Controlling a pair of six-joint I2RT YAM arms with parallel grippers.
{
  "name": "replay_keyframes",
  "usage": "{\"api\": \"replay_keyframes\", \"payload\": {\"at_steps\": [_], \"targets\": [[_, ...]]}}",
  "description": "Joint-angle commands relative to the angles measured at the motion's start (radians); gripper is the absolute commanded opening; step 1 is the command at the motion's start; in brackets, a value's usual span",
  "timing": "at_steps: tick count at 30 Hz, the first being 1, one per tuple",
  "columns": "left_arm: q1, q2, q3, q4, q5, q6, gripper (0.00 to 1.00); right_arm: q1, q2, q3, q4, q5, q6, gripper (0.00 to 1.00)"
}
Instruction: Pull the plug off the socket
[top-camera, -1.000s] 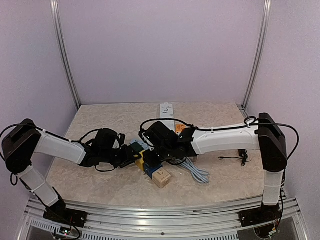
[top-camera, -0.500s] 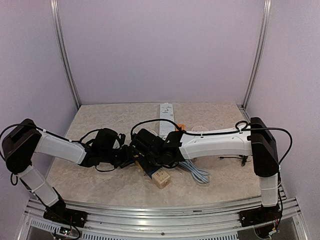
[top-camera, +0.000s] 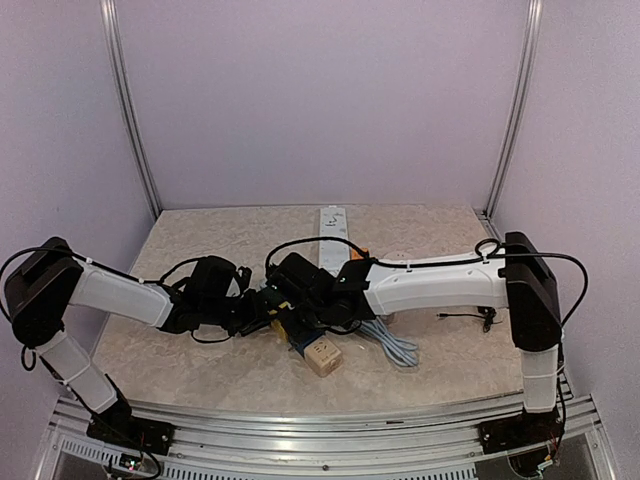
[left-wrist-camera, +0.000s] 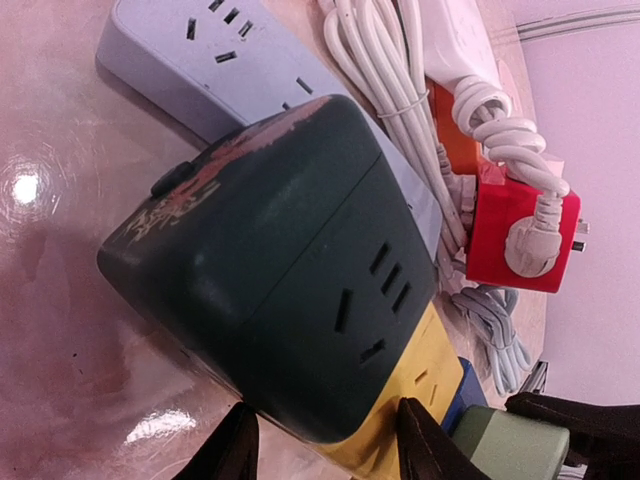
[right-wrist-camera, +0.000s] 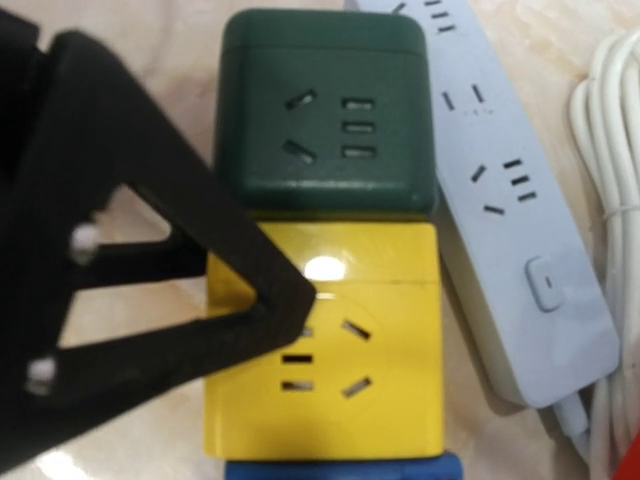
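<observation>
Table (top-camera: 200, 370): carries everything; the action is crowded at its centre.
Right arm (top-camera: 430, 285): stretched low across from the right side to the centre.
Left arm (top-camera: 115, 295): reaching in from the left to meet it.
Power strip (right-wrist-camera: 520, 200): pale, lying flat just beside the cubes; no part in the job, by the look of it.
Cube chain: four socket cubes in one row at table centre; beige cube (top-camera: 322, 355) at the near end, then blue cube (right-wrist-camera: 340, 468).
Green cube (right-wrist-camera: 325, 110): far end of the row, on the left arm's side.
Yellow cube (right-wrist-camera: 370, 350): face to face with the green cube; no gap at the join in the right wrist view.
Left gripper (left-wrist-camera: 325, 445): fingers at the yellow cube, just past the green cube's near end; apparently pinching the yellow cube as an anchor.
Right gripper (top-camera: 293, 303): over the yellow cube; the one black finger (right-wrist-camera: 240, 290) in view, lying across that cube's left edge, is the left gripper's; spread or closed, cannot tell.
Done: both tools brought to the chain; the yellow cube seemingly braced.
Left: a sure grip on the plugged-in piece; then the pull itself; nothing separated yet.
Doubt: which join is meant cannot be told for certain.
</observation>
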Motion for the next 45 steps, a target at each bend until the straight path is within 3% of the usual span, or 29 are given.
{"api": "replay_keyframes", "payload": {"at_steps": [1,8,23,45], "targets": [[-0.014,0.035,-0.011,-0.116,-0.026,0.026,0.46,-0.034,-0.066,-0.069,0.143,-0.152,0.019,0.0],[-0.014,0.038,-0.008,-0.114,-0.021,0.029,0.45,-0.105,-0.125,-0.203,0.281,-0.323,0.097,0.0],[-0.017,0.043,-0.005,-0.106,-0.022,0.028,0.45,-0.128,-0.162,-0.259,0.361,-0.399,0.145,0.0],[-0.021,0.031,-0.011,-0.116,-0.03,0.025,0.45,0.001,-0.042,-0.005,0.004,0.076,0.01,0.0]]}}
